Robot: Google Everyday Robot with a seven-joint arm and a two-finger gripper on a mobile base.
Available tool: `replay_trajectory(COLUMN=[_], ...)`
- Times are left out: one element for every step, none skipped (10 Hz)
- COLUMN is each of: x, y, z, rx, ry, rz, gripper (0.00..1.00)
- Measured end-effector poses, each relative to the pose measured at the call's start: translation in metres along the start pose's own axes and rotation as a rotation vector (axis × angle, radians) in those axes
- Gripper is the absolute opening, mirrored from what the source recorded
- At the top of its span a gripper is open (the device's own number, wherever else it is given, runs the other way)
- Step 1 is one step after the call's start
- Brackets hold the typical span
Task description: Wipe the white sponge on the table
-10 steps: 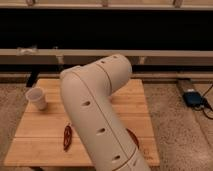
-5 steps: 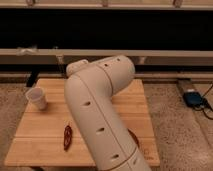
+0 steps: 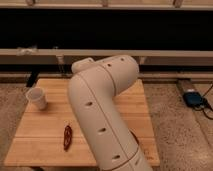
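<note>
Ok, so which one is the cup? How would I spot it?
Find the light wooden table with the big cream robot arm leaning over its middle; the claw is hidden from view. Look at the table's far left corner, left of the arm: the cup stands there upright. It is white and round, unlike the thin red-brown thing lying flat nearer the front.

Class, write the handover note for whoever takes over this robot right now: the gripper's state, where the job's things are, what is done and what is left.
The gripper is out of view, somewhere past the bulky white arm; it is shut, and whether it holds anything cannot be seen.
The white sponge is not visible; it may be hidden behind the arm.
The table carries a white paper cup at its far left and a red-brown elongated object near the front.
Done: cannot tell.
Left: locate the sponge, confirm the grip, wipe.
</note>
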Motion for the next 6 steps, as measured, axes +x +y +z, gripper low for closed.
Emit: replay_trajectory(x=[0.000,0.002,0.005,0.009,0.011,0.017], y=[-0.006,-0.014,-0.025,-0.034,-0.039,-0.048], z=[0.000,0.000,-0.001,-0.002,-0.002,-0.002], rx=[0.003,0.009,0.015,0.024,0.027,0.037], ry=[-0.002,-0.003,-0.005,-0.007,-0.009,-0.007], rz=[0.015,0.034,0.060,0.079,0.092,0.111], gripper=[0.02,0.02,0.02,0.02,0.02,0.02])
